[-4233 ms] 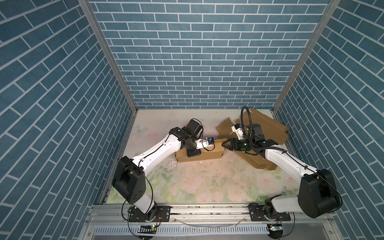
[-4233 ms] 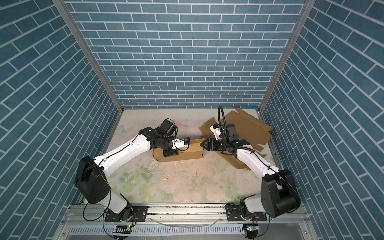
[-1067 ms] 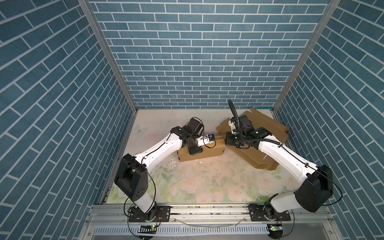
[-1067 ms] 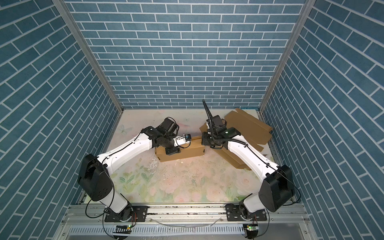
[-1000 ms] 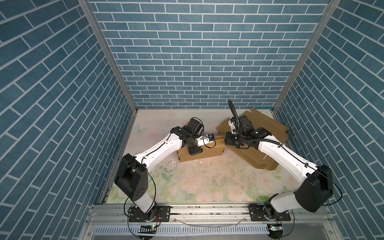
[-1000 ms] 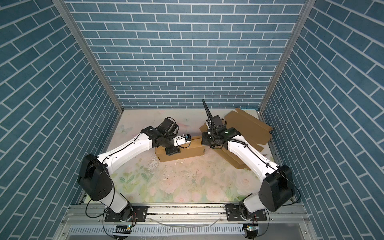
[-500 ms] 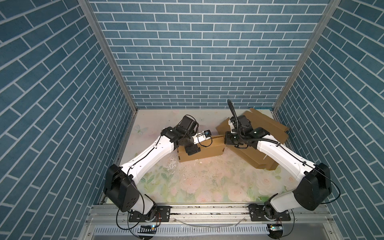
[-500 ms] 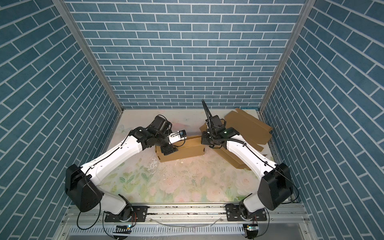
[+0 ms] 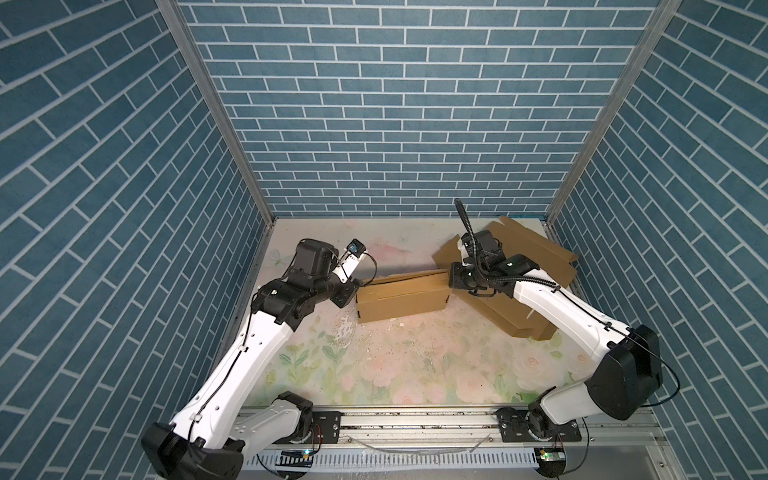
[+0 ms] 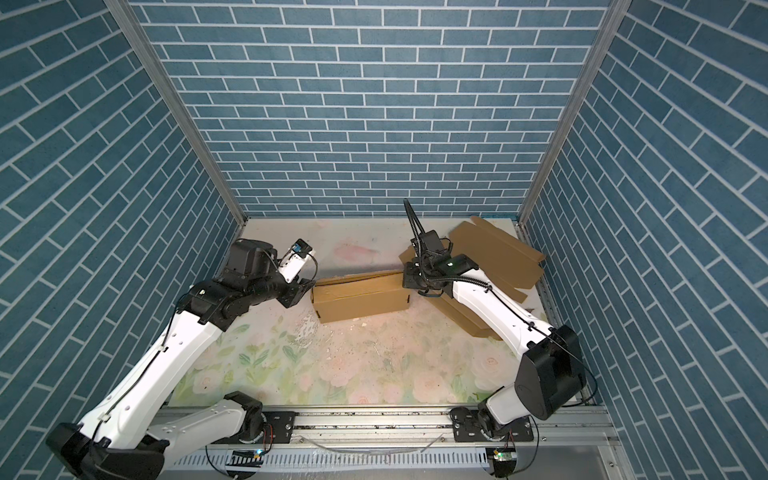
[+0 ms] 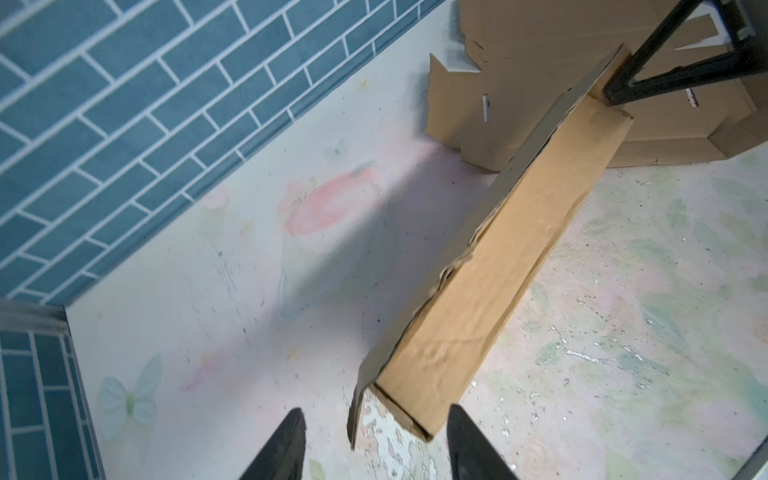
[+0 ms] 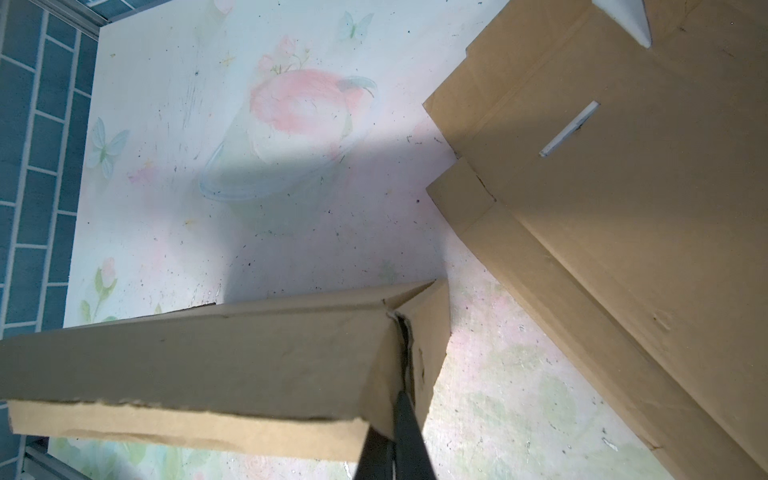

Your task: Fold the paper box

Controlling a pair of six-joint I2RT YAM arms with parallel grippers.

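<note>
The paper box (image 9: 401, 297) (image 10: 359, 297) is a long brown cardboard box, partly folded, lying across the middle of the table. My left gripper (image 9: 351, 286) (image 10: 305, 289) is at its left end. In the left wrist view that gripper (image 11: 376, 409) stands open, and the box (image 11: 490, 266) has its near end and a loose flap between the two fingers. My right gripper (image 9: 451, 282) (image 10: 405, 282) is at the box's right end. In the right wrist view it (image 12: 401, 399) is shut on the cardboard edge of the box (image 12: 249, 349).
A stack of flat cardboard sheets (image 9: 536, 257) (image 10: 498, 253) lies at the back right, under and behind my right arm. Blue brick walls close the table on three sides. A metal rail (image 9: 415, 419) runs along the front edge.
My left gripper has drawn back to the left, off the top of the box to its left end. My right gripper has closed at the right end.
</note>
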